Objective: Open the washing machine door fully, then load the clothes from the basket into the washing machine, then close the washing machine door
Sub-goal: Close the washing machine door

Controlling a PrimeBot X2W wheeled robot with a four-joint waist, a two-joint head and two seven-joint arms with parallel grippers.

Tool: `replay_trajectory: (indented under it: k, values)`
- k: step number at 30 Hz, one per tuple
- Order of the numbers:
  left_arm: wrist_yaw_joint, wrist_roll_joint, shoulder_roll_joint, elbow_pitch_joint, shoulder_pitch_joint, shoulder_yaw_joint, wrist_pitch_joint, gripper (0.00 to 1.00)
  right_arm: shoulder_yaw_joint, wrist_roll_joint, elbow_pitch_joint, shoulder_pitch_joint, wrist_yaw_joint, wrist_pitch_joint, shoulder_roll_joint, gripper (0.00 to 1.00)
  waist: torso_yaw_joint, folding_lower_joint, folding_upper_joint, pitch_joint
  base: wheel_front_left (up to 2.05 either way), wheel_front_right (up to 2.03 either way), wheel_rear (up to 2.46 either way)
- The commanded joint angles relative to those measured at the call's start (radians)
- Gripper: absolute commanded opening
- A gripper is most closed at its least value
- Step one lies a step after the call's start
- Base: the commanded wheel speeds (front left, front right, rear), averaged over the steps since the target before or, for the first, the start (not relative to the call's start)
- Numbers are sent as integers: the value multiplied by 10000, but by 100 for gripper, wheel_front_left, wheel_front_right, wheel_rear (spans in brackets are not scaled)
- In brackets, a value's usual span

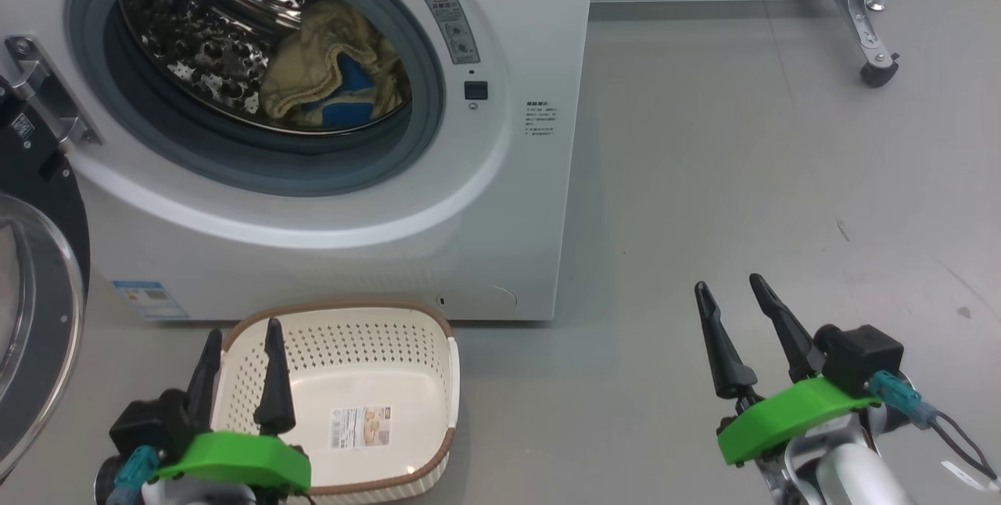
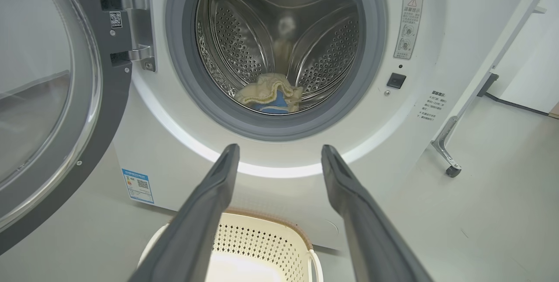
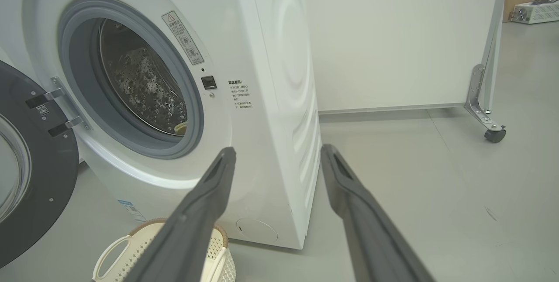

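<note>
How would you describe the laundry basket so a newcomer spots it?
Find the big white front-loading washing machine. On the grey floor just in front of it sits a small cream-white perforated plastic basket. Its brown rim band sets it apart.

I could read no words: a warning triangle (image 2: pixel 412 1) topped the grey sticker (image 2: pixel 408 29) on the washing machine (image 2: pixel 393 133), QR codes (image 2: pixel 115 19) marked its blue label (image 2: pixel 137 185) and the washing machine door (image 2: pixel 111 94), and a barcode label (image 1: pixel 360 427) lay in the basket (image 1: pixel 352 345).

A: Head view?
B: High, tilted down onto the washing machine (image 1: pixel 500 255) and basket (image 1: pixel 367 341), close.
A: Wrist views?
B: Both low. Left faces the drum (image 2: pixel 244 46) head-on; right, oblique, past the front corner. Shared: drum, basket.
</note>
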Motion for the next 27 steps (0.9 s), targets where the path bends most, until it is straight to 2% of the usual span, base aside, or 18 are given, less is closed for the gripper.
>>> replay_trajectory:
  k: [1,8,20,27]
  values:
    - [4,-134,121,-295,-401,368,-68,100,200,-20,-283,-408,40,-95,-16,100,1,0,0,12,-74,74,0]
    - [4,-240,146,-318,-460,407,-68,100,161,-1,-306,-419,40,-95,-16,100,24,0,0,63,-129,129,0]
    - [4,-49,111,-589,-495,787,-68,100,153,19,-314,-440,40,-95,-16,100,63,0,0,165,-203,201,2]
    - [4,140,75,-602,-470,830,-68,100,159,30,-301,-469,40,-95,-16,100,90,0,0,193,-116,116,0]
